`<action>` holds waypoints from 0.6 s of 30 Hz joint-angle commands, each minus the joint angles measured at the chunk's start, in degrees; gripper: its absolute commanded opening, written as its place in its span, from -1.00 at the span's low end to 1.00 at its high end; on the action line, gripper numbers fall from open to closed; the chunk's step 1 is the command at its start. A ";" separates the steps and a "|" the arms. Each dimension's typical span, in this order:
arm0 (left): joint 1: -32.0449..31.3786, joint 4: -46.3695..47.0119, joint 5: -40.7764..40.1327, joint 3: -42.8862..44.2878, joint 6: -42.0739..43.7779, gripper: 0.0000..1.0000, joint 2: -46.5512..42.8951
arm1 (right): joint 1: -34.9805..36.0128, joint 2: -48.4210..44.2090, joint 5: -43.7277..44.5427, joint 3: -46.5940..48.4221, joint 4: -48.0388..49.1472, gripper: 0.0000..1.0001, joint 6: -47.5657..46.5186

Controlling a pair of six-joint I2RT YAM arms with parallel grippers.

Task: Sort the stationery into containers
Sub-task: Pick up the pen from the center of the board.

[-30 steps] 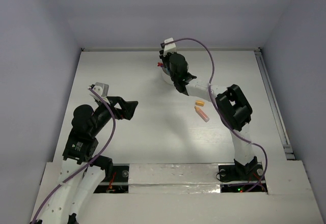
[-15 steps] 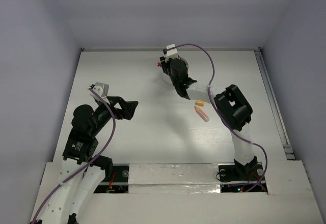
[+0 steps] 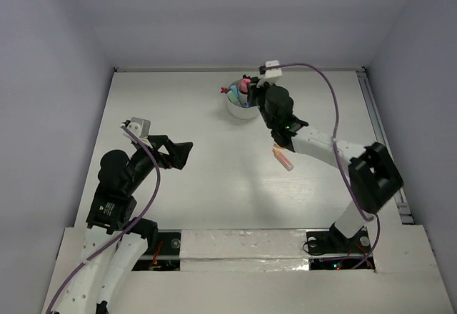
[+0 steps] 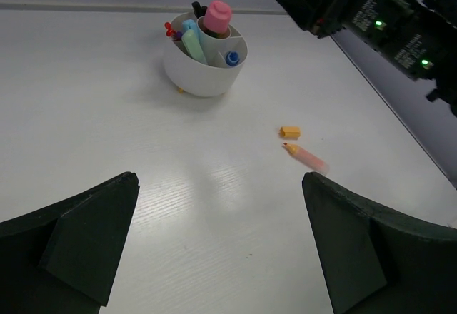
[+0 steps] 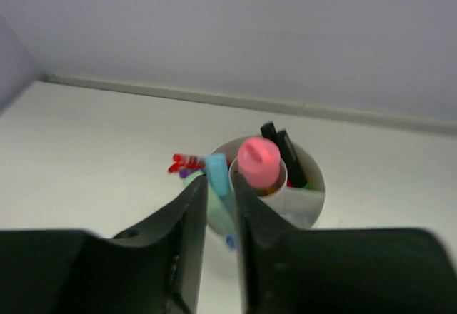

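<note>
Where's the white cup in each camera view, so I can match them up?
Top external: white cup at upper centre, near the table's far edge.
Left wrist: cup upper left of centre.
Right wrist: cup centre, slightly right.
Shared landmark: the pink marker standing in it.

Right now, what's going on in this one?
Stationery is being sorted into the white cup, which already holds several pieces, with a pink marker standing tallest. The right hand hovers close by the cup with its jaws slightly apart and nothing in them. The left hand hangs wide open, well short of the cup, and is also empty. An orange stub and a pink pen lie loose on the table.
</note>
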 commanded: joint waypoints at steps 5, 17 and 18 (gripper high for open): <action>-1.06 2.79 -0.60 -0.68 -0.05 0.98 -2.68 | -0.99 -17.37 6.26 -17.62 -17.18 -1.00 19.37; -3.43 3.94 3.79 -1.83 -0.75 0.98 -6.72 | -9.60 -28.21 -7.09 -23.37 -52.01 0.36 26.44; -3.43 4.02 4.05 -1.83 -0.75 0.98 -7.07 | -9.61 -26.64 -8.23 -22.93 -52.90 0.48 25.39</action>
